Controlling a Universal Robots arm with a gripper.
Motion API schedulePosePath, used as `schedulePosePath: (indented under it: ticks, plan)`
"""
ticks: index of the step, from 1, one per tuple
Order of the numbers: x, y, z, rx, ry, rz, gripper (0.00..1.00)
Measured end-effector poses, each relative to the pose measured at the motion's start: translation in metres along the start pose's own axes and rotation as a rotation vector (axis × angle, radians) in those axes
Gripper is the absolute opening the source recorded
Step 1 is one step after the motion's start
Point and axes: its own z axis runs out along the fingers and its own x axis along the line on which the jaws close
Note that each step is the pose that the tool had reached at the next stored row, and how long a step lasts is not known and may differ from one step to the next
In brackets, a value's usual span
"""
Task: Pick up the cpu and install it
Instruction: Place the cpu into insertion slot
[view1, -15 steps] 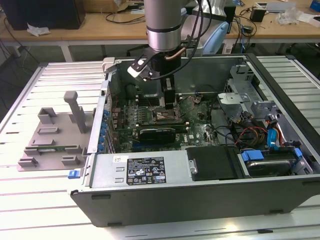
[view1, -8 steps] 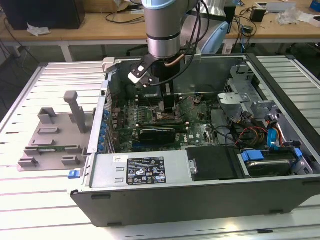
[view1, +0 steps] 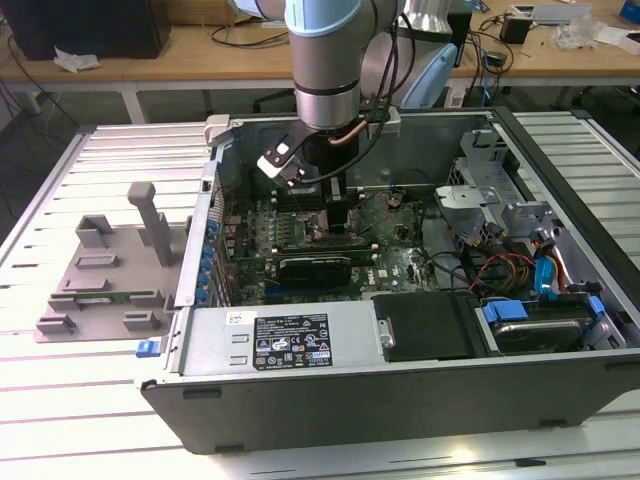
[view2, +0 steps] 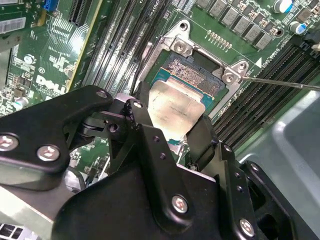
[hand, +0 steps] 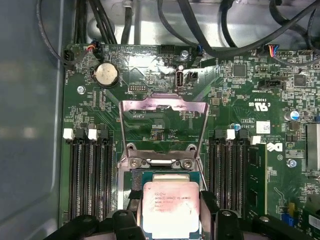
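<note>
The cpu (view2: 175, 102) (hand: 170, 205), a flat square chip with a silver-grey top, sits between my two black fingers (view2: 142, 112) (hand: 131, 197). My gripper (view2: 172, 120) (hand: 170, 202) (view1: 335, 215) is shut on it by two opposite edges. It reaches down into the open computer case (view1: 330, 400), right over the motherboard socket (view2: 197, 75) (hand: 165, 176). The cpu covers most of the socket, and a strip of socket contacts shows past its far edge. Whether the chip rests in the socket or hovers just above it I cannot tell. The socket's metal load plate (hand: 165, 107) stands flipped open.
Memory slots (hand: 90, 175) (hand: 227, 170) flank the socket on both sides. A thin retention lever (view2: 280, 82) sticks out beside it. A black expansion card (view1: 315, 265) and the power supply (view1: 280, 340) lie nearby. A grey plastic tray (view1: 100, 280) stands outside the case at the exterior view's left.
</note>
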Motion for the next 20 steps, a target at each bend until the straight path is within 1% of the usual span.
schedulePosePath:
  ticks: [3,4,7,11,13,16,20]
  plan:
    - [0.0013,-0.0001,0.0018,0.0033,0.0001,-0.001,0.55]
    - [0.0037,-0.0001,0.0026,0.0051,0.0004,-0.005,0.55]
    - [0.0058,-0.0002,0.0038,0.0064,0.0006,-0.01,0.55]
    - [0.0068,-0.0008,0.0073,0.0141,-0.0029,-0.011,0.55]
    - [0.0069,-0.0011,0.0093,0.0154,-0.0029,-0.012,0.55]
    - [0.0072,-0.0031,0.0122,0.0154,-0.0029,-0.011,0.55]
    - [0.0072,-0.0036,0.0146,0.0155,-0.0031,-0.008,0.55]
